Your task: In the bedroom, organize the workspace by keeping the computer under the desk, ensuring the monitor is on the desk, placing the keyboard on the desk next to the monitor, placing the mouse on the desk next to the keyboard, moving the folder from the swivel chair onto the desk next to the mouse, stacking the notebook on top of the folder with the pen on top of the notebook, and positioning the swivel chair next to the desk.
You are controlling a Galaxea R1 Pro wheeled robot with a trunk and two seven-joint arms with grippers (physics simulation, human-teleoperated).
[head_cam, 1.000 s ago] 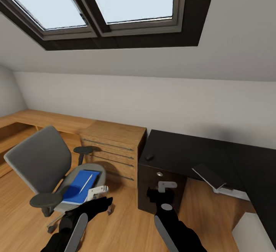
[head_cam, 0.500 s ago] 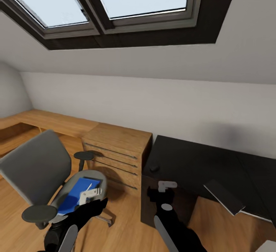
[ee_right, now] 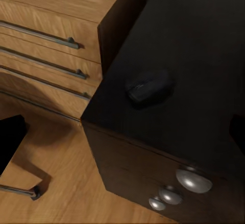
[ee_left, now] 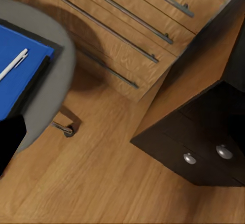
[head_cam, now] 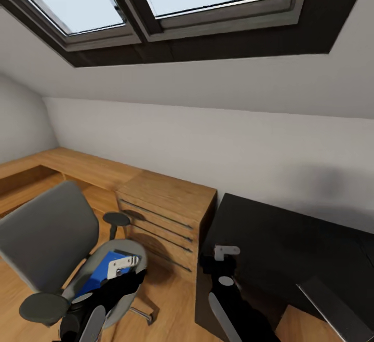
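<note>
Two pincers hang low in front of the robot: the left pincer (head_cam: 123, 265) sits just over the blue folder (head_cam: 101, 275) on the swivel chair (head_cam: 49, 238) seat, the right pincer (head_cam: 226, 251) above the near corner of the black table (head_cam: 275, 238). Whether either is wide or narrow I cannot tell. Beside the left pincer, the white pen (ee_left: 13, 64) lies on the folder; below the right pincer, a small black mouse (ee_right: 148, 87) rests on the table, beside the wooden chest (head_cam: 166, 212).
</note>
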